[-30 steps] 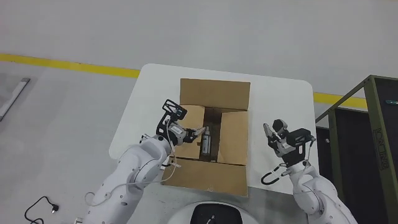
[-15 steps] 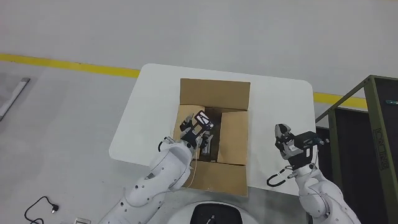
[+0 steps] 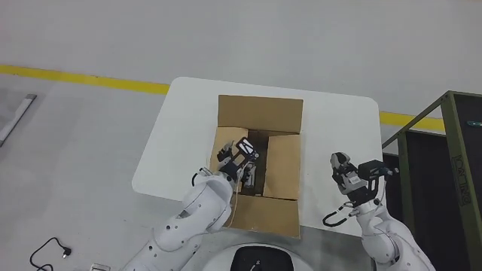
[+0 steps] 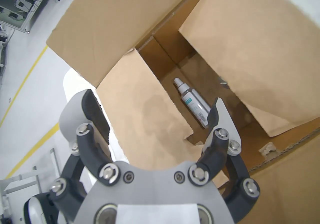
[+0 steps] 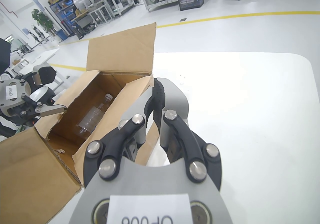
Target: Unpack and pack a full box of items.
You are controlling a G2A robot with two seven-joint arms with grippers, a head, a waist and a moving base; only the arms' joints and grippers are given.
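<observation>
Nearest us, the left tool hangs released, its two dark-padded fingers spread wide with nothing between them. It hovers over the inward-sloping left flap of the brown cardboard box, right at the edge of the opening. One fingertip sits in line with the lower end of the slim grey spray bottle with a white cap and a teal label, but we see no contact.

The right tool is clenched on nothing, its pads pressed together. It is held above the bare white round-cornered table, just beside the box's right wall.

In the top view the left tool is above the box and the right tool is apart from it. The bottle lies flat on the box floor. The two side flaps lean in over the opening and leave only a narrow gap above it. The far flap stands open.

Beyond the table we see a dark green metal frame at the right and a yellow floor line.
</observation>
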